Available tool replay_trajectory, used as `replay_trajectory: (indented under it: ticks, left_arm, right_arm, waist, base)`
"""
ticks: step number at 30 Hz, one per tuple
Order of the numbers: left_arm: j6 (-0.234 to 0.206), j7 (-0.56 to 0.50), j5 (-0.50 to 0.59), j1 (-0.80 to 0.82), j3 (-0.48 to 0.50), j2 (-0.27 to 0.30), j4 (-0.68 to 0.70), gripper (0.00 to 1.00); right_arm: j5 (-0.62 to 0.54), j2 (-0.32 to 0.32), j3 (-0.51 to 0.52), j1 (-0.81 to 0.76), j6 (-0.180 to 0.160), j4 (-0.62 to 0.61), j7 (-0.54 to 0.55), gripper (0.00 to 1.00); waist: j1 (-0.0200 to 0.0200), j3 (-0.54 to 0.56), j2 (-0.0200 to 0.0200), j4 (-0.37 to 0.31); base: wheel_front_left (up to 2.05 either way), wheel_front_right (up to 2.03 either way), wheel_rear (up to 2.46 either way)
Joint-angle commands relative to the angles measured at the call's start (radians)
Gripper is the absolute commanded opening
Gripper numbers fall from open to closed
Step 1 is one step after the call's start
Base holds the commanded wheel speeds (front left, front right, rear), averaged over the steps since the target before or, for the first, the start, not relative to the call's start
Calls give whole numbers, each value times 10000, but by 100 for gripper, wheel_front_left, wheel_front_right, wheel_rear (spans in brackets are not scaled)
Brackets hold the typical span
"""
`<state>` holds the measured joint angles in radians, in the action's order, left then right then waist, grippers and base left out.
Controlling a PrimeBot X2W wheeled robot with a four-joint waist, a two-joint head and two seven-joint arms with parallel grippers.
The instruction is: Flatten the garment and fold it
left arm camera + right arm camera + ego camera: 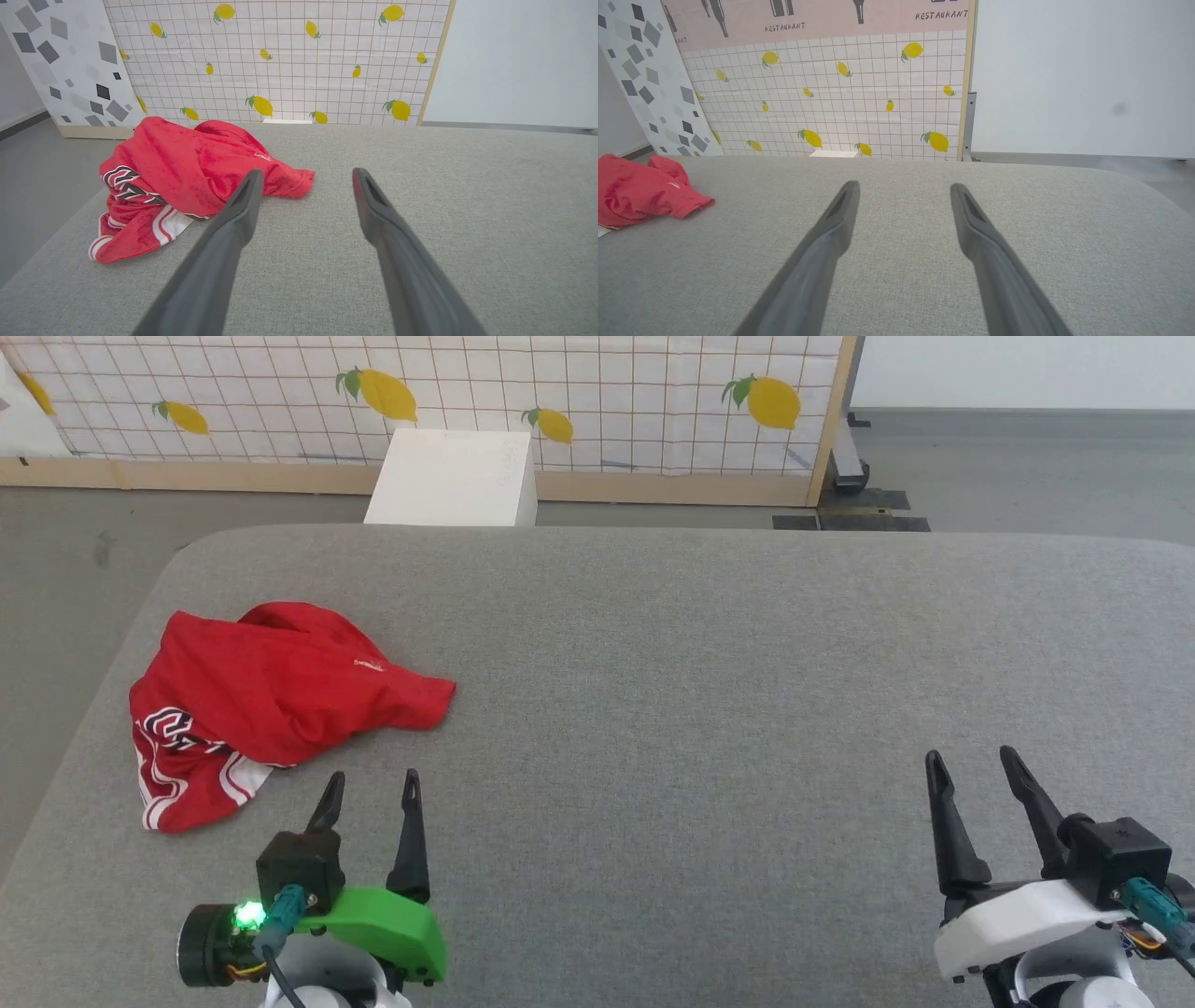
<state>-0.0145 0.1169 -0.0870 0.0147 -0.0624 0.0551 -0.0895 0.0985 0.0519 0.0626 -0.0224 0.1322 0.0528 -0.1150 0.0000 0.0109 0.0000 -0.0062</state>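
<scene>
Lying bunched, garment [280, 691], by left table [709, 709] edge

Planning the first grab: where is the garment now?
In the head view the garment lies crumpled on the left side of the table, just beyond the left hand.

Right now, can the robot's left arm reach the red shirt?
Probably yes: the left gripper is open and close beside the garment, with just grey surface between them.

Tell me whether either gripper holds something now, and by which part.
Nothing is held. The left gripper and the right gripper have open, empty jaws; the crumpled bright red fabric garment lies untouched on the grey cloth surface.
</scene>
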Motion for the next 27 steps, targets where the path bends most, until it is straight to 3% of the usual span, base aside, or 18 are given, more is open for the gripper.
replay_trajectory:
  ticks: [1,27]
  left_arm:
    - [-83,99,-31,-134,-31,-7,-73,100]
    - [-157,631,-308,-103,-205,11,-522,100]
  right_arm:
    - [124,-8,40,-160,-7,47,-111,100]
    - [478,-11,258,-296,-10,320,-646,100]
  waist:
    - [0,-1,0,-4]
    - [0,17,0,-19]
  base:
    - [0,0,0]
    - [0,0,0]
